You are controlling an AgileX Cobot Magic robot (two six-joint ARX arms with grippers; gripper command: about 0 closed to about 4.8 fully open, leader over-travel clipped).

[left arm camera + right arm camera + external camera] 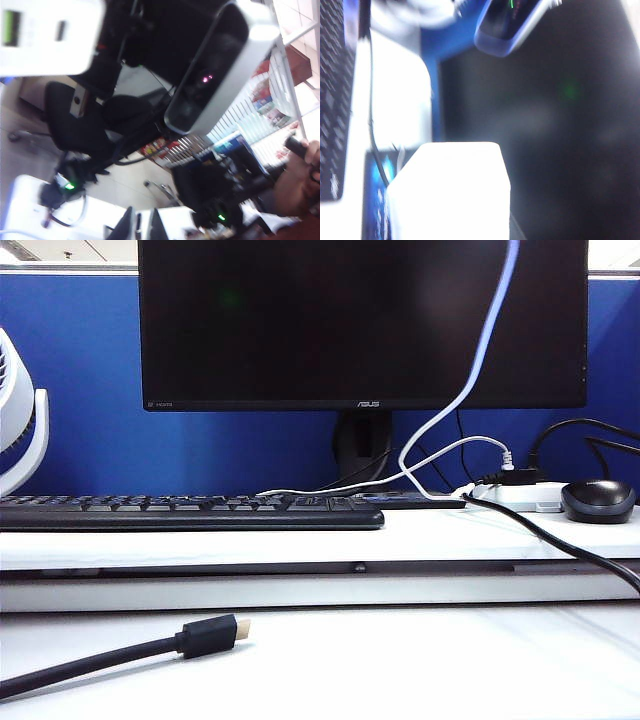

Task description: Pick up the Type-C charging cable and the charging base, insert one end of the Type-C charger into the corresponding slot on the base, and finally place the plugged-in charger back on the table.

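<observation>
The Type-C charging cable (470, 380) hangs as a thin white line from above the exterior view's top edge, across the monitor, down to the ledge. Neither gripper shows in that view. In the left wrist view my left gripper (142, 227) has its two dark fingers nearly together on a thin sliver, which looks like the cable's end. The charging base (45, 35) floats close in front of it, slotted face showing. In the right wrist view the base (450, 190) fills the space at my right gripper's jaws and hides the fingers. The table (420, 660) lies below.
A black cable with a gold-tipped plug (205, 635) lies on the front left of the table. On the ledge (450, 532) sit a black keyboard (190, 512), a white power strip (520, 497) and a black mouse (598, 500). A monitor (360, 320) stands behind, a fan (20, 420) at left.
</observation>
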